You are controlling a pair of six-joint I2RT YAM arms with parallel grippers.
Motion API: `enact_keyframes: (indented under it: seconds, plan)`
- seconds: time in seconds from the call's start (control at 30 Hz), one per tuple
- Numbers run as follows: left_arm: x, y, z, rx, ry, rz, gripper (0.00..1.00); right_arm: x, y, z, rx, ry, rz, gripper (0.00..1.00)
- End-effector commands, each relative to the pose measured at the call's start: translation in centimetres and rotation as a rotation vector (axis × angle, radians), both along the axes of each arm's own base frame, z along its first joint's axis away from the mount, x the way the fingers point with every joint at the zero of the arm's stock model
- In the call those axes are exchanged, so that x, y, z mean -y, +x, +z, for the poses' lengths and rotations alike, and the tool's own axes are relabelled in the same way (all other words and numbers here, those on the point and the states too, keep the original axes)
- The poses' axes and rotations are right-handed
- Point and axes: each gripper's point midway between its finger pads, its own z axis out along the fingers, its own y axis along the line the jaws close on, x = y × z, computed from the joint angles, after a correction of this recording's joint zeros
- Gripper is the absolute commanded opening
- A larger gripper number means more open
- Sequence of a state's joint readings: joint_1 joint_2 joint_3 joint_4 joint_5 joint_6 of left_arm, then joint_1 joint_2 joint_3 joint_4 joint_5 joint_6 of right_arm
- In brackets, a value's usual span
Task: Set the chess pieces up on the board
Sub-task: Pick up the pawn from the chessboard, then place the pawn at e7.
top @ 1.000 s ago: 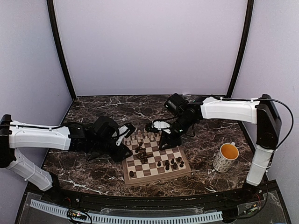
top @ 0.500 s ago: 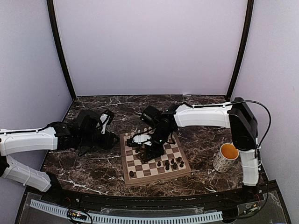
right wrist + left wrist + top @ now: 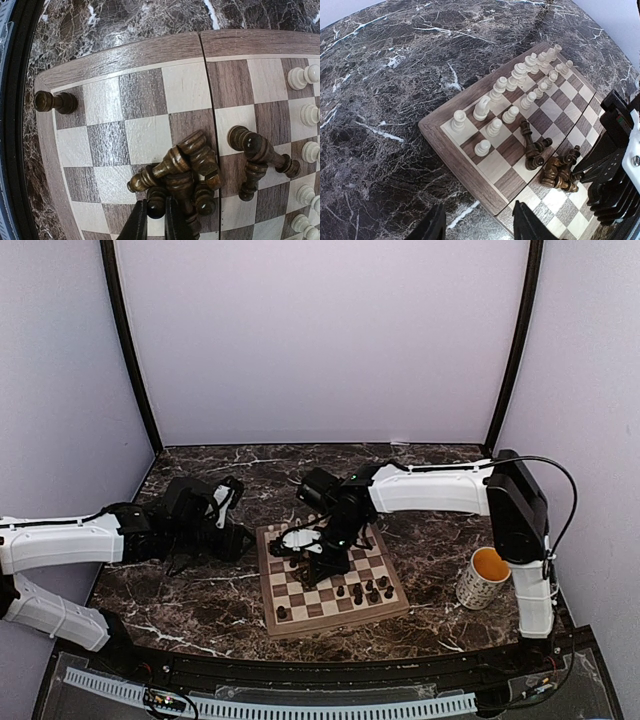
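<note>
Board [image 3: 150, 55]: right gripper [image 3: 155, 212] clenched on dark piece [image 3: 156, 200] (toppled heap [image 3: 180, 170]); left gripper [image 3: 477, 215] released.

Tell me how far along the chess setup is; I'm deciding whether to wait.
Done: the pale pieces stand in two rows at the board's far edge. In hand: the right gripper is shut on a dark piece from the toppled pile mid-board. Left: that pile; the dark pieces nearer the front are already in place.
</note>
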State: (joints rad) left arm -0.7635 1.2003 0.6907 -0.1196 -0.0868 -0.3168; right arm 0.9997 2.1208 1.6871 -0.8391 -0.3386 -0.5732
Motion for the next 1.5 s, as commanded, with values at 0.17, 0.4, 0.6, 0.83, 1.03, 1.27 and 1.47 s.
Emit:
enact_keyframes:
  seconds: [0.17,0.4,0.6,0.83,1.03,1.27,1.47]
  plan:
    - [0.4,0.1,-0.1,-0.003,-0.018,-0.016,0.49,0.3,-0.4,3.4,0.057,0.042,0.009,0.07]
    - [0.7,0.2,-0.3,-0.009,-0.017,-0.026,0.49,1.3,-1.3,4.0,0.051,0.055,0.019,0.07]
    - [0.9,0.2,-0.4,-0.015,-0.011,-0.033,0.49,2.2,-2.6,3.2,0.01,0.029,0.053,0.08]
    - [0.9,0.3,-0.5,-0.015,-0.007,-0.036,0.49,2.9,-3.8,1.7,-0.004,-0.024,0.099,0.08]
    - [0.9,0.3,-0.5,-0.018,-0.008,-0.036,0.49,2.9,-3.9,0.6,-0.002,-0.052,0.103,0.09]
    - [0.9,0.2,-0.6,-0.02,-0.009,-0.037,0.49,2.9,-3.4,-0.2,0.027,-0.071,0.095,0.1]
    - [1.0,0.2,-0.7,-0.026,-0.012,-0.038,0.49,2.9,-3.2,-0.8,0.035,-0.084,0.085,0.1]
